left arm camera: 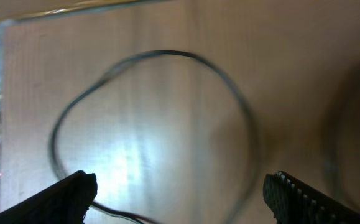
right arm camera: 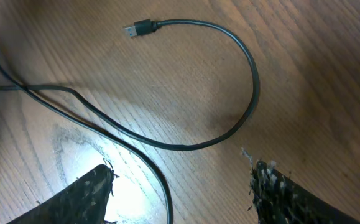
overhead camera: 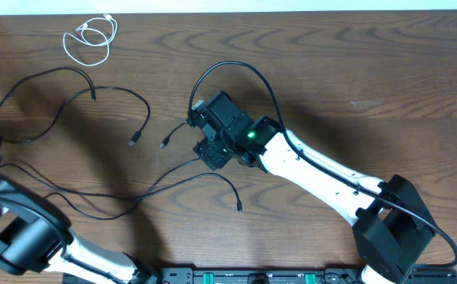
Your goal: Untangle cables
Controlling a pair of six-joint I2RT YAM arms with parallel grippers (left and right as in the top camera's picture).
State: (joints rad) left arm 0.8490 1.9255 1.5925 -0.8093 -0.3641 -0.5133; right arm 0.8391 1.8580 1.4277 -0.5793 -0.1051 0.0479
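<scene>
"Bare brown wooden table (overhead camera: 370, 63). How far along is the untangling?"

"Partway, I'd judge. The white cord (overhead camera: 90, 39) lies coiled alone, far left. The black cords (overhead camera: 94, 93) seem to cross near the left front."

"Grippers?"

"The left gripper (left arm camera: 180, 190) is spread wide and empty above a black loop. The right gripper (right arm camera: 181, 180) is also parted, gripping nothing, with a cord running beneath."

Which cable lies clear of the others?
The white cord, coiled alone at the overhead view's top left. It is the only white one; the black cords lie apart from it.
</scene>
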